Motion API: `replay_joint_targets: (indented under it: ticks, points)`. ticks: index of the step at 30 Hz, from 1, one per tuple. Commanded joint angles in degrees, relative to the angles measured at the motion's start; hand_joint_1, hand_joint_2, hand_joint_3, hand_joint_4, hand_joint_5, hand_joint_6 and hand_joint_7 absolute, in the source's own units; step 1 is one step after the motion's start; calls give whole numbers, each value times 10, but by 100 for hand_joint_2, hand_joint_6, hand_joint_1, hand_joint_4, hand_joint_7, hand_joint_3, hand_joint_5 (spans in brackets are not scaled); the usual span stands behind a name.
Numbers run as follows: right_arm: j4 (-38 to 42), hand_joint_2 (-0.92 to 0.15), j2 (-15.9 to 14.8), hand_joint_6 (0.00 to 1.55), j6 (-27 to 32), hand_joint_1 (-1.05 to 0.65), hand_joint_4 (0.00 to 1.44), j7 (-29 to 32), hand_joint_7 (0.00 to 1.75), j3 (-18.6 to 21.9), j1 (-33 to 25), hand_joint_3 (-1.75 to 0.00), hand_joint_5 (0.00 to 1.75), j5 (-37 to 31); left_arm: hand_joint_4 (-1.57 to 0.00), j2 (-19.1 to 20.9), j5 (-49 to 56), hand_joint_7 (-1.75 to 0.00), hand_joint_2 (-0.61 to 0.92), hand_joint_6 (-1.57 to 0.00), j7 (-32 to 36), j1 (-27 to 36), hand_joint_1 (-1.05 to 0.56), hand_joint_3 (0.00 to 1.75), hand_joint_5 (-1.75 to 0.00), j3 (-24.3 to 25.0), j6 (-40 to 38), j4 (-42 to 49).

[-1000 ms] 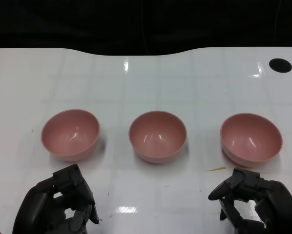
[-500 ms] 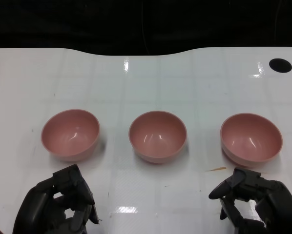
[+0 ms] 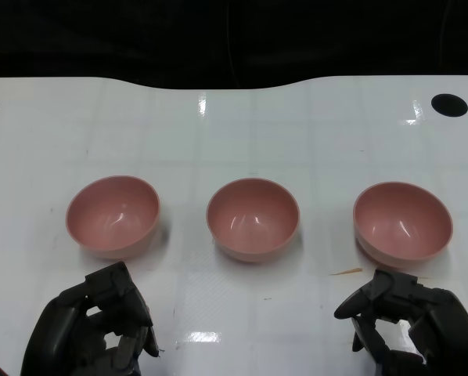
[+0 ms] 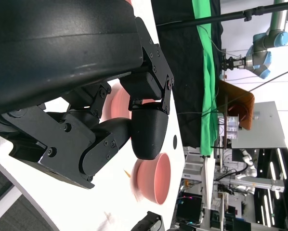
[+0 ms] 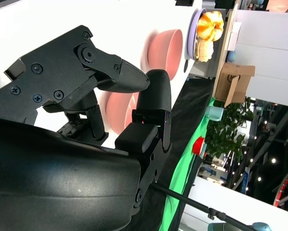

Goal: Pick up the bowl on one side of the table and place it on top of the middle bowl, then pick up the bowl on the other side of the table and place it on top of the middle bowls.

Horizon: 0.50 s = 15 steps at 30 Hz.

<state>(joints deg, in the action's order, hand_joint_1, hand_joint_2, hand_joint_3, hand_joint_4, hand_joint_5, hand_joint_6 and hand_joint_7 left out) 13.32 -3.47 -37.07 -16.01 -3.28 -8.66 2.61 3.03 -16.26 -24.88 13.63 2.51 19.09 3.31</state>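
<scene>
On the glossy white tabletop (image 3: 242, 141) three smooth, round, pink plastic bowls stand upright in a row, well apart from one another. The left pink bowl (image 3: 113, 215) sits at the left end, just beyond the robot's left hand (image 3: 93, 329), whose matte black, screw-studded fingers curl inward with nothing between them (the hand touches no bowl). The middle pink bowl (image 3: 253, 218) rests at the centre, its inside catching small highlights. The right pink bowl (image 3: 402, 222) stands at the right end; a thin orange streak (image 3: 346, 272) marks the table just in front of it. The right hand (image 3: 410, 325) lies near the table's front edge, short of that bowl, its black fingers bent in on themselves and holding nothing. A dark oval hole (image 3: 449, 104) pierces the far right corner of the table.
</scene>
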Motion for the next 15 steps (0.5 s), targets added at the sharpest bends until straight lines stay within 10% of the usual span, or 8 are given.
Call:
replay_joint_targets:
  ticks: [1,15]
  points:
    - [-1,-70,-3,82,-6,-22,78,7,92,6,4,-76,140,4,-83,7,3,-150,51,-81,0,0,-13,123,-174,4,6,2]
    - [4,-92,-30,68,-31,-33,60,62,26,19,21,-15,84,-79,-82,7,2,-153,54,-79,1,3,-13,118,-174,3,0,-4]
